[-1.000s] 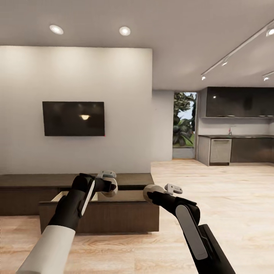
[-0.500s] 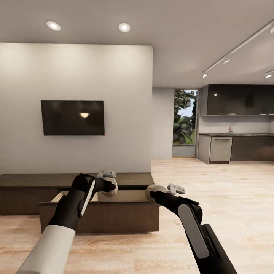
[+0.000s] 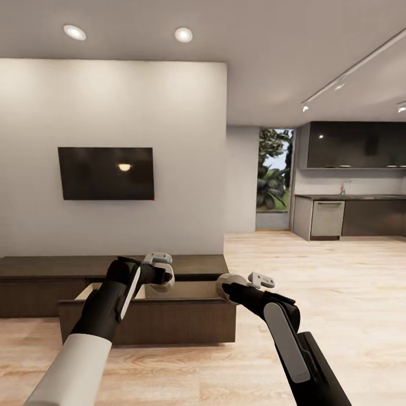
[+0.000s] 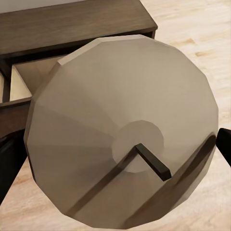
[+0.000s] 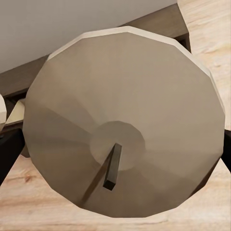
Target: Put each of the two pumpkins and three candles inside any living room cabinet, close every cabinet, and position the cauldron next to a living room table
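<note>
I hold a pale beige candle in each hand. In the head view my left gripper (image 3: 163, 276) is shut on one candle (image 3: 167, 283) above the pulled-out front of the dark-brown cabinet (image 3: 146, 322), whose beige interior (image 3: 192, 290) lies open. My right gripper (image 3: 228, 286) is shut on a second candle (image 3: 223, 282) over that unit's right end. The left wrist view shows its candle (image 4: 120, 120) from above with a dark wick (image 4: 153, 161); the right wrist view shows the other candle (image 5: 125, 115) and wick (image 5: 112, 168). Pumpkins, cauldron and coffee table are out of view.
A black TV (image 3: 106, 173) hangs on the pale wall behind the cabinet. Light wood floor (image 3: 338, 293) stretches to the right towards a kitchen with black cupboards (image 3: 355, 152) and a window (image 3: 275, 177).
The whole picture has shifted slightly, so the camera has moved. My right gripper with its candle has edged a little to the right. The left arm holds still.
</note>
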{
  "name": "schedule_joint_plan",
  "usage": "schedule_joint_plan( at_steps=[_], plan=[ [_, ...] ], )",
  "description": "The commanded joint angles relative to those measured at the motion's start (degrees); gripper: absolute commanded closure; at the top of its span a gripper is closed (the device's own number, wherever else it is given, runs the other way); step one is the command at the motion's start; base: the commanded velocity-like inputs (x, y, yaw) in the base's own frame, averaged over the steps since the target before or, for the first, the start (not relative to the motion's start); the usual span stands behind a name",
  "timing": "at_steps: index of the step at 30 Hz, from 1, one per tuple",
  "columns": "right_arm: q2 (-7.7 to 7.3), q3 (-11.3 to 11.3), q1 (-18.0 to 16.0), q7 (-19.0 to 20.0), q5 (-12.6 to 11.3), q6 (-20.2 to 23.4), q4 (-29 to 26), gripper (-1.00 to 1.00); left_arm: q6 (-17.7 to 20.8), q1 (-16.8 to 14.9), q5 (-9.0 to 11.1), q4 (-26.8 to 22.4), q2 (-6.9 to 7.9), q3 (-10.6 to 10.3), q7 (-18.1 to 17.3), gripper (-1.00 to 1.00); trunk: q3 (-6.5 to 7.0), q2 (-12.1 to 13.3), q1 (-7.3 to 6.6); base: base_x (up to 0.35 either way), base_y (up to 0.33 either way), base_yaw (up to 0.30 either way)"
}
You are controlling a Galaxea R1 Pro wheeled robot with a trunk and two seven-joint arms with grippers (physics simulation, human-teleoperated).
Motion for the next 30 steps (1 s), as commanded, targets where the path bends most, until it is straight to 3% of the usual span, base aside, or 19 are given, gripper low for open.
schedule_joint_plan(
  at_steps=[1,30],
  plan=[
    [0.00,0.03,-0.05,-0.59,-0.59,0.10,-0.06,1.00,0.17,-0.04,-0.59,-0.05,-0.01,0.01,-0.50,1.00,0.01,0.37,-0.23,0.000,0.000,0.000],
    [0.00,0.03,-0.05,-0.59,-0.57,0.10,0.21,1.00,0.17,-0.04,-0.42,-0.10,0.02,0.01,-0.59,1.00,2.48,12.00,-6.60,0.000,0.000,0.000]
  ],
)
